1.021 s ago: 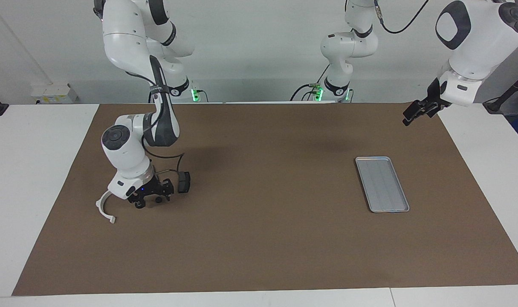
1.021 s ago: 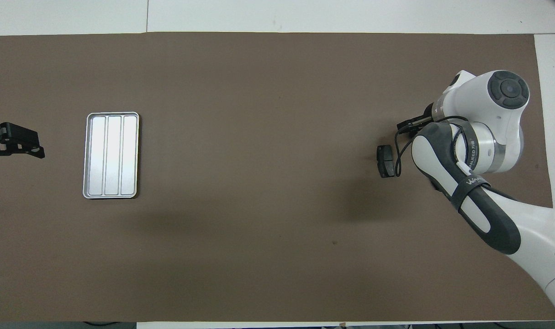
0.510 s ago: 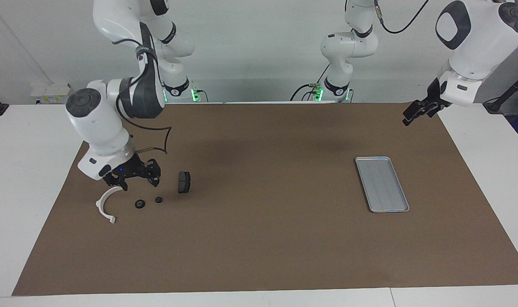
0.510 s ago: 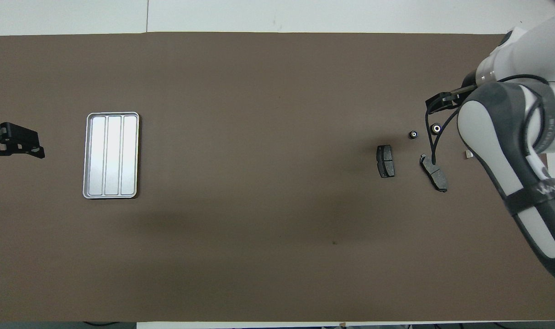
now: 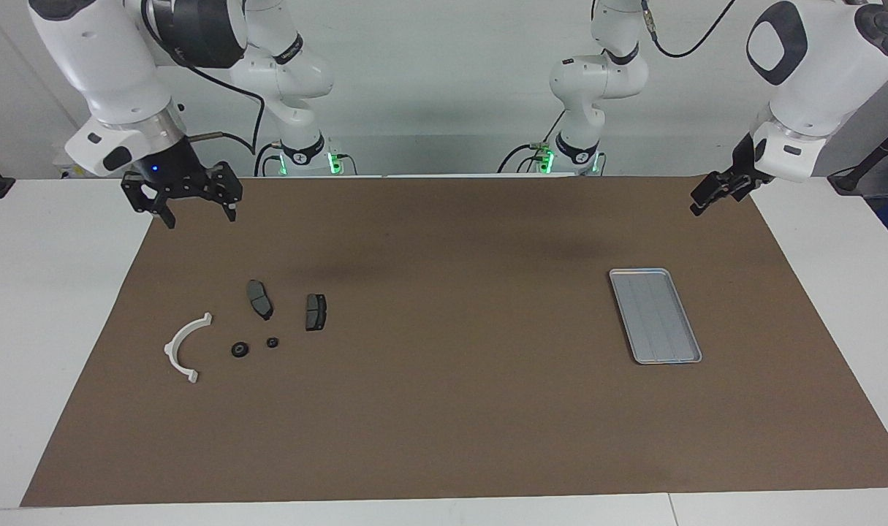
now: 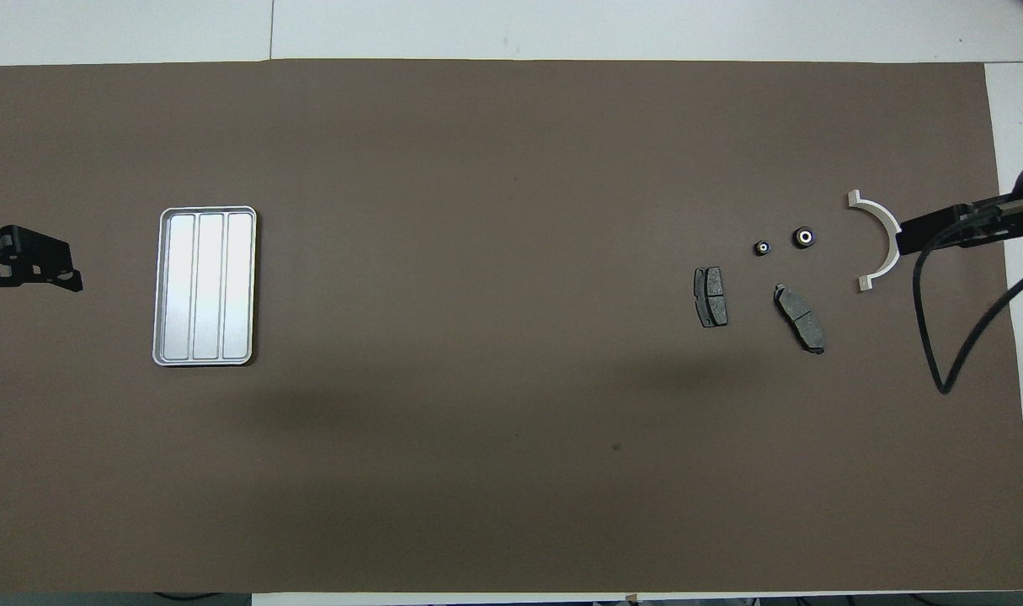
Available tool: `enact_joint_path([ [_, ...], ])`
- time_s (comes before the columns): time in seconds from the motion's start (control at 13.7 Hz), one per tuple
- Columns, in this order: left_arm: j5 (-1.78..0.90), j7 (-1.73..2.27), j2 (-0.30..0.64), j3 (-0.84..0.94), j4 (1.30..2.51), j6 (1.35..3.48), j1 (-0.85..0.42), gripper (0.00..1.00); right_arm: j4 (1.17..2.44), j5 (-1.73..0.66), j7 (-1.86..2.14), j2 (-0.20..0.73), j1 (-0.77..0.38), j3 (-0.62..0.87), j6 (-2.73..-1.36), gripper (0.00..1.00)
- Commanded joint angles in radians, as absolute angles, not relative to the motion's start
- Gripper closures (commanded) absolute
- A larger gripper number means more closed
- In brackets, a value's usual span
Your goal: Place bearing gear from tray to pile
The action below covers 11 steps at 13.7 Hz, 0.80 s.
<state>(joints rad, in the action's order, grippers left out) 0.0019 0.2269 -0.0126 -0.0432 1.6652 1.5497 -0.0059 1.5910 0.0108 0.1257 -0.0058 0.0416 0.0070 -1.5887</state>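
The silver-grey ridged tray lies toward the left arm's end of the mat with nothing in it. At the right arm's end sits the pile: a white half-ring bracket, two dark brake pads, and two small round black bearing gears between them. My right gripper hangs open and empty, high above the mat's edge, farther out to the side than the pile. My left gripper waits raised and open over the mat's side edge by the tray.
A brown mat covers most of the white table. The right arm's black cable loops over the mat's edge beside the bracket. Both arm bases stand at the robots' end of the table.
My right gripper has lifted off the pile and drawn out toward the mat's side edge, its jaws widening. That uncovered the gears and the second brake pad. The left arm has not moved.
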Motion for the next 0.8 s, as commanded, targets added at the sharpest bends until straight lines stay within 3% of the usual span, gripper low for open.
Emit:
enact_joint_path([
  [0.0, -0.009, 0.221, -0.040, -0.046, 1.695, 1.568, -0.005, 0.00, 1.615, 0.020, 0.098, -0.035, 0.101, 0.014, -1.527, 0.00],
  [0.29, -0.009, 0.221, -0.040, -0.046, 1.695, 1.568, -0.005, 0.00, 1.641, 0.029, 0.081, -0.058, 0.106, 0.014, -1.448, 0.00],
  [0.73, -0.009, 0.221, -0.040, -0.045, 1.695, 1.568, -0.005, 0.00, 1.640, 0.029, 0.080, -0.057, 0.104, 0.014, -1.457, 0.00],
])
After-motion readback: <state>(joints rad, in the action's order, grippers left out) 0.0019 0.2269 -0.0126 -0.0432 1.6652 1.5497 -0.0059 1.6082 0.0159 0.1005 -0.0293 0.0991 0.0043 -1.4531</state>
